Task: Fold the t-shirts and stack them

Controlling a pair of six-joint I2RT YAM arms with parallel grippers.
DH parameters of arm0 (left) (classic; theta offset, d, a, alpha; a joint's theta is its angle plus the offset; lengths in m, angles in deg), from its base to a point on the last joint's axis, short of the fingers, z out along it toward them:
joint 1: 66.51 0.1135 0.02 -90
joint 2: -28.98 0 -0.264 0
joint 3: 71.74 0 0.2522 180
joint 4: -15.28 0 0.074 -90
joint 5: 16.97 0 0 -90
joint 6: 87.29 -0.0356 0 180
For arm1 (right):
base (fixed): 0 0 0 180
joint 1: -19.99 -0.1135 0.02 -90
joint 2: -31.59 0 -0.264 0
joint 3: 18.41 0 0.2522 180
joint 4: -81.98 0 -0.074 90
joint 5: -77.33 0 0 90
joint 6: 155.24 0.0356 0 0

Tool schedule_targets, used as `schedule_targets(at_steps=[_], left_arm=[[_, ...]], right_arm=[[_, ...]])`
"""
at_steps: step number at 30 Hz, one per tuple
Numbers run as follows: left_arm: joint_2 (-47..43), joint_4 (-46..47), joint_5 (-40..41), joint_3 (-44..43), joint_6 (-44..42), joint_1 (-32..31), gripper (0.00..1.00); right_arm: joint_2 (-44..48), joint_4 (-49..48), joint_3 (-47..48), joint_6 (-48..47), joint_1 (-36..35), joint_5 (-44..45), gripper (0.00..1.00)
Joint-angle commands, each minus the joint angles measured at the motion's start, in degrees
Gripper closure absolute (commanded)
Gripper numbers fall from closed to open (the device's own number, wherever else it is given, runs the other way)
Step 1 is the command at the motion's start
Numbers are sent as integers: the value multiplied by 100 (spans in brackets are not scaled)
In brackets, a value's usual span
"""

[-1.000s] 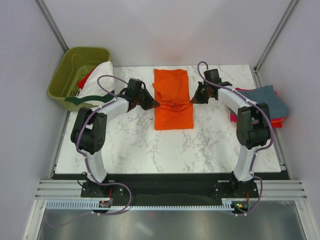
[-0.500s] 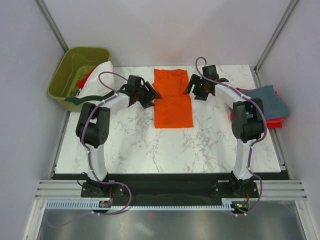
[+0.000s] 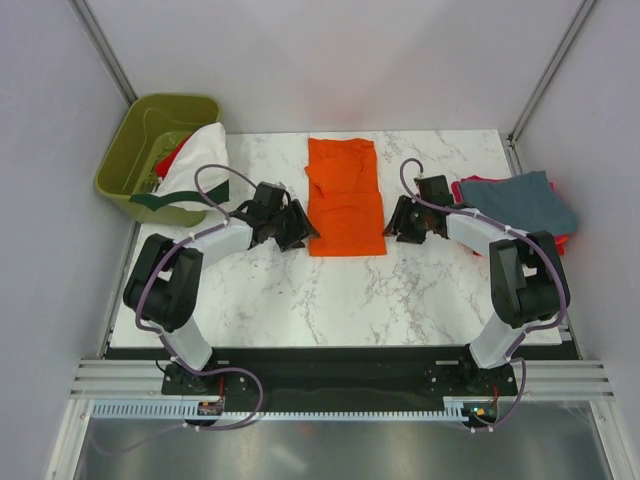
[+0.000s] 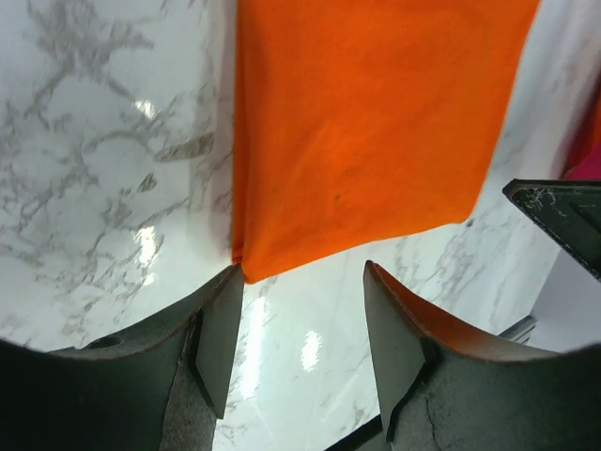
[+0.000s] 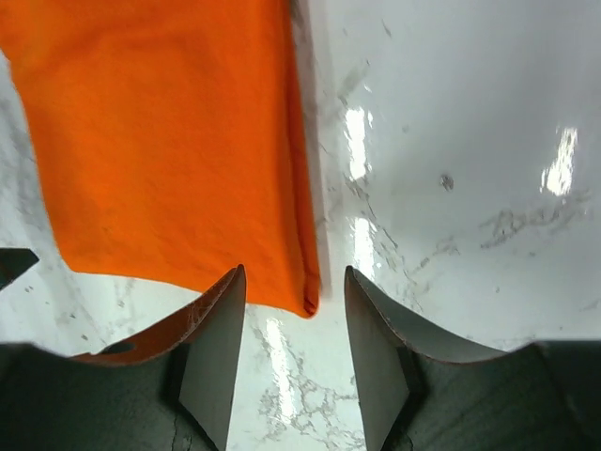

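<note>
An orange t-shirt [image 3: 345, 195] lies flat on the marble table [image 3: 300, 290], folded into a long strip. My left gripper [image 3: 302, 234] is open at the strip's near left corner. In the left wrist view the orange t-shirt [image 4: 366, 132] ends just beyond the left gripper [image 4: 302, 282], its corner by the left fingertip [image 4: 230, 282]. My right gripper [image 3: 393, 226] is open at the near right corner. The right wrist view shows the corner of the orange t-shirt [image 5: 160, 141] lying between the jaws of the right gripper [image 5: 293, 282], ungripped. A blue-grey t-shirt [image 3: 520, 200] tops a stack at the right.
An olive-green bin [image 3: 130, 150] stands at the back left, with a white, green-trimmed t-shirt [image 3: 190, 160] draped over its rim and red cloth [image 3: 170, 155] inside. Red and magenta edges [image 3: 556, 243] show under the right stack. Grey walls enclose the table.
Both grippers have opened and let go of the orange t-shirt, then drawn back from its middle to its near corners. The shirt now lies flat, without the bunched fold.
</note>
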Motion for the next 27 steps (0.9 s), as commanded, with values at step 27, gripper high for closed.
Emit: schedule_targets(at_steps=[27], left_arm=[[543, 574, -99, 547, -325, -229, 61]], right_arm=[[-281, -466, -765, -312, -294, -365, 76]])
